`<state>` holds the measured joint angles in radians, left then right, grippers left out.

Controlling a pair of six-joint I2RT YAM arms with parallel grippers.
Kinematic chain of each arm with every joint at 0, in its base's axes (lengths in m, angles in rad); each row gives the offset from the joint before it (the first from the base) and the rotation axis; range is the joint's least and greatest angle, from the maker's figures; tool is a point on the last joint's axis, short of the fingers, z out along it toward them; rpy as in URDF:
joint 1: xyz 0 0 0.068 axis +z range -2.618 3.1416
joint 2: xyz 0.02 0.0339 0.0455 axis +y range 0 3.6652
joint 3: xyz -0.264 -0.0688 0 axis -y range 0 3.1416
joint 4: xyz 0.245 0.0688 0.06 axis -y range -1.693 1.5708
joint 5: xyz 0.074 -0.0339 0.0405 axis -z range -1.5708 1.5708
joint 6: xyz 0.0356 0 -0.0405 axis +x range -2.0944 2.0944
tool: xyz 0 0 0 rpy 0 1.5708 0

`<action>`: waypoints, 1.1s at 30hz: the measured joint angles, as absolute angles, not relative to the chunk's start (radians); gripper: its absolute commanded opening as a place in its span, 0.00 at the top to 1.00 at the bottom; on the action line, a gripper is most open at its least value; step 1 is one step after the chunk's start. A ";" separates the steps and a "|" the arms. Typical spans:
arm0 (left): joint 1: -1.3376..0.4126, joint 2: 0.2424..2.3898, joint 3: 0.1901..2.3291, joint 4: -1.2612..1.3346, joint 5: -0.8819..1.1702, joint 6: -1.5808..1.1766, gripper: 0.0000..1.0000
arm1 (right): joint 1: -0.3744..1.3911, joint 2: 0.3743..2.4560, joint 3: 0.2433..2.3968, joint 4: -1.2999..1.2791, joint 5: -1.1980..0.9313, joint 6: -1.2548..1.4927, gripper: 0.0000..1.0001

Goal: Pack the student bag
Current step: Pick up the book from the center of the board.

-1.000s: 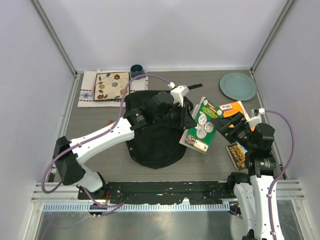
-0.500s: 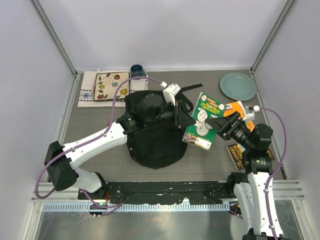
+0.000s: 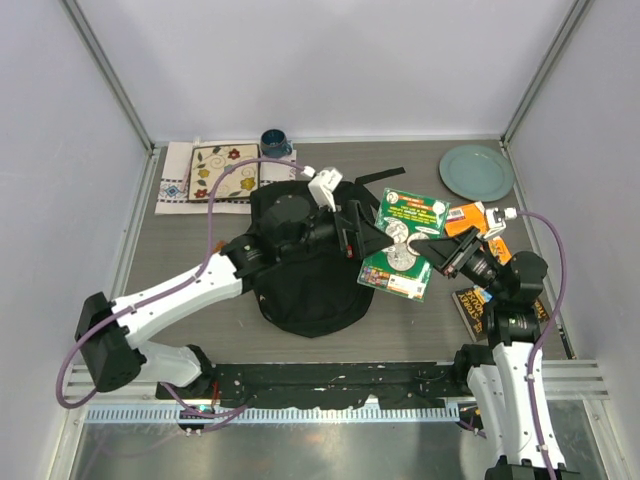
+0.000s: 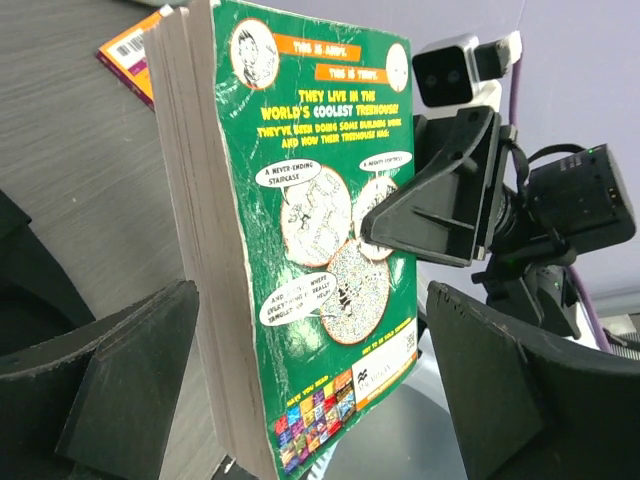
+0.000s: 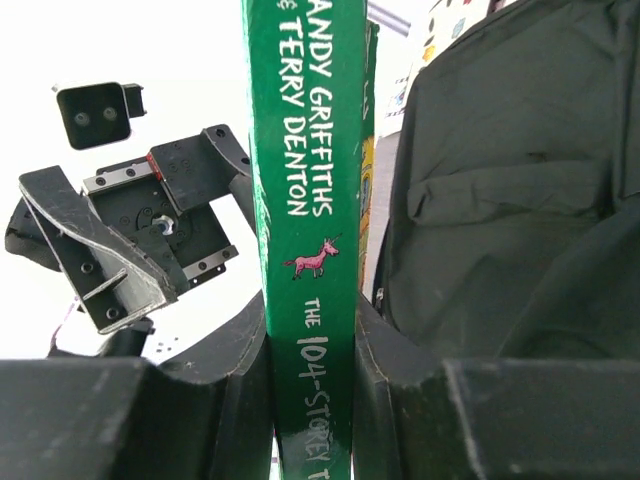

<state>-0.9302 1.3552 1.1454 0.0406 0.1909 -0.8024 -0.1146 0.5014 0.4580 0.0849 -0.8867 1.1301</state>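
Jaws of the right gripper (image 5: 310,345) clamp the green book (image 4: 300,250); the left gripper (image 4: 320,385) gapes around it. Releasing early could drop it.

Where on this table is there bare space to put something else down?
Bare grey table shows along the far edge between the small dark blue mug and the round teal plate, and on the left, just nearer than the flowered square tile. The right side is crowded: the green paperback, orange book and dark book.
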 measured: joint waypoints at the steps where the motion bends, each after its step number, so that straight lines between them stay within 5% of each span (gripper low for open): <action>1: -0.931 1.334 1.131 0.044 0.172 -0.805 0.00 | -0.113 0.501 0.451 0.102 -0.900 1.145 1.00; 20: -0.850 1.373 1.109 0.268 0.253 -0.854 0.02 | -0.004 0.579 0.411 0.597 -1.024 1.465 1.00; 23: -0.848 1.394 1.109 0.334 0.314 -0.878 0.23 | 0.061 0.604 0.411 0.595 -1.023 1.442 1.00; 27: -0.846 1.403 1.109 0.381 0.379 -0.903 0.65 | 0.109 0.623 0.412 0.557 -1.006 1.382 1.00; 32: -0.824 1.397 1.081 0.416 0.405 -0.915 1.00 | 0.115 0.636 0.424 0.480 -0.992 1.298 0.99; 33: -0.822 1.391 1.068 0.418 0.403 -0.918 1.00 | 0.118 0.642 0.428 0.461 -0.991 1.280 0.96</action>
